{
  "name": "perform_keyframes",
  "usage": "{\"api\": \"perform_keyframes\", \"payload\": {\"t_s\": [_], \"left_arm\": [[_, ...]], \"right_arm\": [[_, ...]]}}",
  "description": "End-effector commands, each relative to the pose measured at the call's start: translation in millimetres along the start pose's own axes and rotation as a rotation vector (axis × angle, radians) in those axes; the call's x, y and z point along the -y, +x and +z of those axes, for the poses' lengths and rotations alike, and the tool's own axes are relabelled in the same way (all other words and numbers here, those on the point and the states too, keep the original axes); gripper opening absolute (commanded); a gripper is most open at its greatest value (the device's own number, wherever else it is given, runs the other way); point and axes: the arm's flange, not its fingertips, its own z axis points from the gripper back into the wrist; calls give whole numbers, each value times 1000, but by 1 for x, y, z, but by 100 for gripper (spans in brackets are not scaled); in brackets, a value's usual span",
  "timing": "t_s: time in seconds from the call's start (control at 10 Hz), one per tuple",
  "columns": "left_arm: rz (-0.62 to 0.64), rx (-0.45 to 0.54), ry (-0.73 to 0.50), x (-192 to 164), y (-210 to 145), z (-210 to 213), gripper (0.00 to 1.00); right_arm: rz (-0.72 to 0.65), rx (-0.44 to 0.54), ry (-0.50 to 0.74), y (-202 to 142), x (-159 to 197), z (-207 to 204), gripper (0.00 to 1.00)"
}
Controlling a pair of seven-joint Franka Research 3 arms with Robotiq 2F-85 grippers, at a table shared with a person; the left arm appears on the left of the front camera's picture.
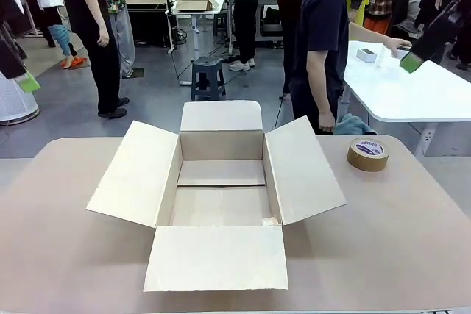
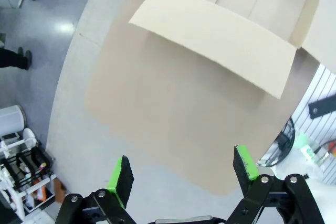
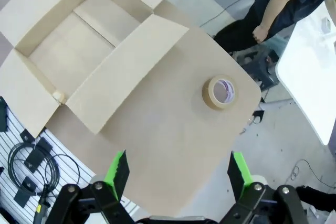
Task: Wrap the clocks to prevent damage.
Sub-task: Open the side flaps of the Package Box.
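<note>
Tan box point(image 1: 213, 259), brown tape roll point(image 1: 368, 154), seemingly beige table point(image 1: 397, 240).

The left end effector point(image 2: 181, 163) hangs wide open above the tan table point(image 2: 157, 114), beside an open cardboard box point(image 2: 220, 35)

Cardboard box point(image 1: 221, 145): one, centre of the near table, with four flaps point(image 1: 217, 257) folded out.
Tape roll point(image 1: 368, 154): one, brown, right of the box.
Tables: several, a tan table point(image 1: 397, 233) near, a white table point(image 1: 419, 93) far right and others in the background.
Stool point(image 1: 208, 75): one, far, beyond the box.
Grippers: two, the left gripper point(image 2: 181, 169) and the right gripper point(image 3: 177, 167), with two green pads point(image 3: 116, 169) each.
People beyond the near table: several.
</note>
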Motion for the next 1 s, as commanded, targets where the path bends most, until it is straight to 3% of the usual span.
{"api": "perform_keyframes", "payload": {"t_s": [0.0, 0.1, 0.3, 0.4, 0.5, 0.6, 0.7, 0.8, 0.9], "left_arm": [[24, 44, -6, 4, -8, -14, 100], [24, 44, -6, 4, -8, -14, 100], [24, 44, -6, 4, -8, -14, 100], [9, 8, -7, -1, -3, -7, 100], [-4, 239, -197, -23, -16, -14, 100], [14, 391, -282, -40, -28, -18, 100], [11, 553, -330, -50, -38, -22, 100], [-95, 753, -379, -60, -49, -27, 100], [-89, 823, -400, -68, -58, -35, 100]], "right_arm": [[15, 13, -353, 11, 14, -9, 100], [0, 0, 0, 0, 0, 0, 100], [0, 0, 0, 0, 0, 0, 100], [22, 0, -90, 7, 7, 4, 100], [1, 103, -56, -1, 21, -2, 100], [42, 285, 60, -12, 31, -7, 100], [33, 440, 138, -21, 44, -12, 100], [10, 586, 237, -30, 59, -19, 100], [-14, 653, 328, -38, 69, -33, 100]]}}
